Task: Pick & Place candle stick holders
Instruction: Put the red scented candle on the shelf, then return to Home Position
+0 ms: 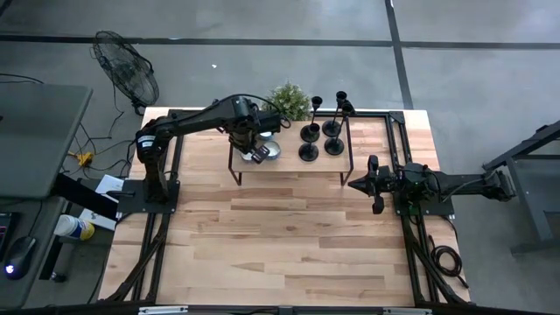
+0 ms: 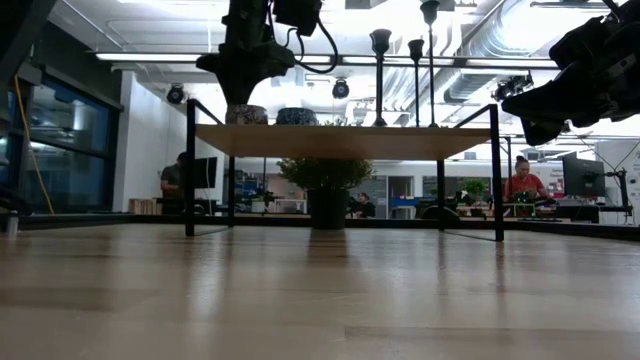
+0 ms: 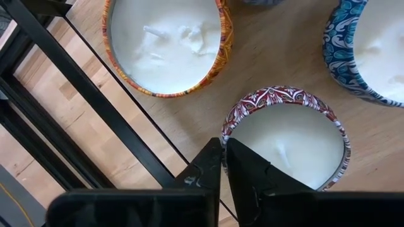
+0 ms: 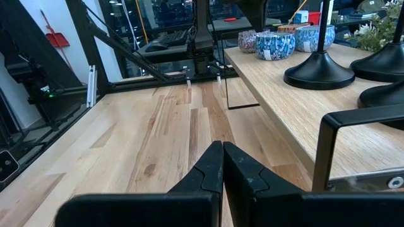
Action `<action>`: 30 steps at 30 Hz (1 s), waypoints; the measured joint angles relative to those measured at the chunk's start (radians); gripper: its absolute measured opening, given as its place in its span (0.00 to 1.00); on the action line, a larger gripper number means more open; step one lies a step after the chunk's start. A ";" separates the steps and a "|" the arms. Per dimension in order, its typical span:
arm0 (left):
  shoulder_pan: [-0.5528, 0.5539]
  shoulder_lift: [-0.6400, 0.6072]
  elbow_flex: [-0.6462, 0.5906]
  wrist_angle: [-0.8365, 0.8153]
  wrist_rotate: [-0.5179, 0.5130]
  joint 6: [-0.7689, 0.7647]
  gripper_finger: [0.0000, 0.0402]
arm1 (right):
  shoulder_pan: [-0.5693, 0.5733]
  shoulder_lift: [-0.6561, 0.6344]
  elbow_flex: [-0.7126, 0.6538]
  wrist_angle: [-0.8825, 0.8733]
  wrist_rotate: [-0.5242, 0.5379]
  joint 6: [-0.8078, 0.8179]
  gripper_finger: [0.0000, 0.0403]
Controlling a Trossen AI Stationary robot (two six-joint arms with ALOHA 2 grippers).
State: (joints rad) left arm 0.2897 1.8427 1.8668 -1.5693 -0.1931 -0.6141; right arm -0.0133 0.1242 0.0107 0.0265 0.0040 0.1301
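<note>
- A raised wooden shelf [image 1: 289, 162] on black legs stands at the far side of the table [image 1: 289, 245]; everything below is placed relative to it.
- Four black holders [image 1: 320, 131] stand upright in a cluster on the shelf's right half, bases close together; in the low view their stems [image 2: 380, 80] rise well above the shelf top, at differing heights.
- In the right wrist view one holder's flared base [image 4: 319, 70] sits near the shelf's front edge, with two more bases partly showing beside it.
- The left gripper [image 1: 254, 150] is over the shelf's left half, pointing down at a group of candle tins.
- Its fingers [image 3: 211, 170] are pressed together at the tips with nothing between them, right at the rim of a red-patterned tin [image 3: 287, 135] (whether they actually touch the rim, I cannot tell).
- An orange-rimmed tin [image 3: 165, 44] and a blue-patterned tin [image 3: 366, 50] lie just beside the red one, all filled with white wax.
- The right gripper [image 1: 374, 186] waits off the shelf's right end, a little higher than the shelf top and above the table; its fingers [image 4: 211, 167] are closed and empty.
- A small green plant [image 1: 289, 101] sits behind the shelf, near its middle.
- A fan [image 1: 127, 70] stands on the floor well away from the shelf's left end.
- People (seated, far off) show in the room beyond the shelf in the low view.
</note>
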 joint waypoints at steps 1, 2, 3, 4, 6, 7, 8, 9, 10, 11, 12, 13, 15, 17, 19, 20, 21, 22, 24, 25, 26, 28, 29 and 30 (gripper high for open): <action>0.000 0.000 0.000 0.000 0.000 0.000 0.06 | 0.000 0.000 0.000 0.000 0.000 0.000 0.00; 0.000 0.000 0.000 0.001 -0.001 0.000 0.07 | 0.000 0.000 0.000 0.000 0.000 0.000 0.00; 0.000 0.000 0.000 0.003 -0.001 0.001 0.09 | 0.000 0.000 0.000 0.000 0.000 0.000 0.00; 0.000 0.000 0.000 0.005 -0.001 0.001 0.10 | 0.000 0.000 0.000 0.000 0.000 0.000 0.00; 0.000 0.000 0.000 0.006 -0.005 0.003 0.12 | 0.000 0.000 0.000 0.000 0.000 0.000 0.00; 0.000 0.000 0.000 0.006 -0.010 0.005 0.13 | 0.000 0.000 0.000 0.000 0.000 0.000 0.00; 0.000 0.000 0.000 0.007 -0.019 0.007 0.14 | 0.000 0.000 0.000 0.000 0.000 0.000 0.00; 0.000 0.000 0.000 0.007 -0.027 0.007 0.15 | 0.000 0.000 0.000 0.000 0.000 0.000 0.00; 0.000 0.000 0.000 0.006 -0.028 0.008 0.16 | 0.000 0.000 0.000 0.000 0.000 0.000 0.00; -0.001 0.000 0.000 0.006 -0.031 0.010 0.17 | 0.000 0.000 0.000 0.000 0.000 0.000 0.00; -0.002 -0.002 0.000 0.006 -0.034 0.012 0.18 | 0.000 0.000 0.000 0.000 0.000 0.000 0.00; -0.002 -0.007 0.000 0.006 -0.035 0.013 0.18 | 0.000 0.000 0.000 0.000 0.000 0.000 0.00; -0.002 -0.022 0.000 0.007 -0.036 0.013 0.18 | 0.000 0.000 0.000 0.000 0.000 0.000 0.00; -0.002 -0.040 0.000 0.007 -0.038 0.014 0.19 | 0.000 0.000 0.000 0.000 0.000 0.000 0.00; -0.005 -0.053 0.000 0.010 -0.038 0.015 0.19 | 0.000 0.000 0.000 0.000 0.000 0.000 0.00; -0.010 -0.060 0.000 0.010 -0.039 0.015 0.19 | 0.000 0.000 0.000 0.000 0.000 0.000 0.00; -0.015 -0.070 0.000 0.014 -0.043 0.016 0.18 | 0.000 0.000 0.000 0.000 0.000 0.000 0.00; -0.023 -0.082 0.000 0.023 -0.046 0.022 0.18 | 0.000 0.000 0.000 0.000 0.000 0.000 0.00; -0.045 -0.111 0.000 0.061 -0.057 0.048 0.18 | 0.000 0.000 0.000 0.000 0.000 0.000 0.00; -0.057 -0.128 0.000 0.090 -0.064 0.062 0.18 | 0.000 0.000 0.000 0.000 0.000 0.000 0.00; -0.070 -0.145 0.000 0.127 -0.074 0.080 0.18 | 0.000 0.000 0.000 0.000 0.000 0.000 0.00; -0.100 -0.183 0.000 0.220 -0.082 0.116 0.18 | 0.000 0.000 0.000 0.000 0.000 0.000 0.00; -0.116 -0.201 0.000 0.266 -0.083 0.144 0.18 | 0.000 0.000 0.000 0.000 0.000 0.000 0.00; -0.130 -0.217 0.000 0.311 -0.083 0.172 0.18 | 0.000 0.000 0.000 0.000 0.000 0.000 0.00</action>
State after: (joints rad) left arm 0.1595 1.6255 1.8671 -1.2587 -0.2760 -0.4417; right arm -0.0135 0.1241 0.0105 0.0265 0.0036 0.1299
